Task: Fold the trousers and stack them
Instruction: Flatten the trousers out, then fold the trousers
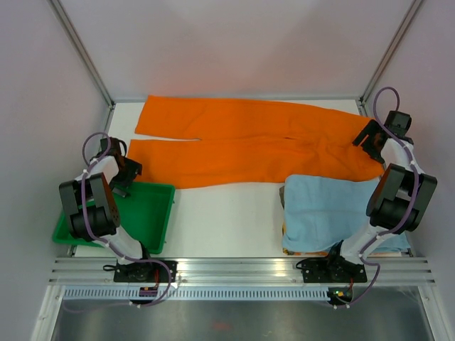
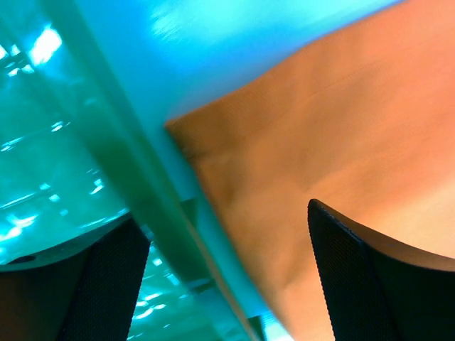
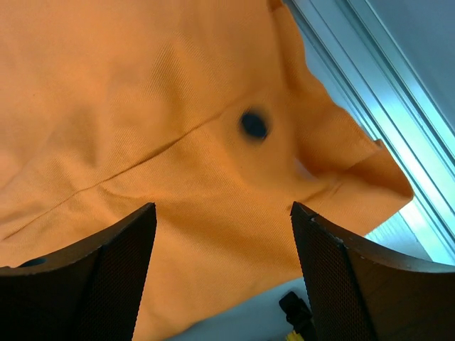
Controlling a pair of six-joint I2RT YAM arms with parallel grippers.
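Observation:
The orange trousers [image 1: 249,142] lie spread flat across the back of the table, legs pointing left, waist at the right. My left gripper [image 1: 125,172] is open at the end of the nearer leg, over the tray's back rim; in the left wrist view the leg's hem [image 2: 320,142] lies between and ahead of the fingers [image 2: 370,277]. My right gripper [image 1: 367,136] is open over the waist; the right wrist view shows the waistband with a dark button [image 3: 254,125] ahead of the open fingers [image 3: 355,277].
A green tray [image 1: 156,220] stands at the near left, its rim [image 2: 135,185] under my left gripper. A light blue cloth [image 1: 327,213] lies folded at the near right, overlapping the trousers' near edge. A metal frame rail [image 3: 370,64] runs beside the waist.

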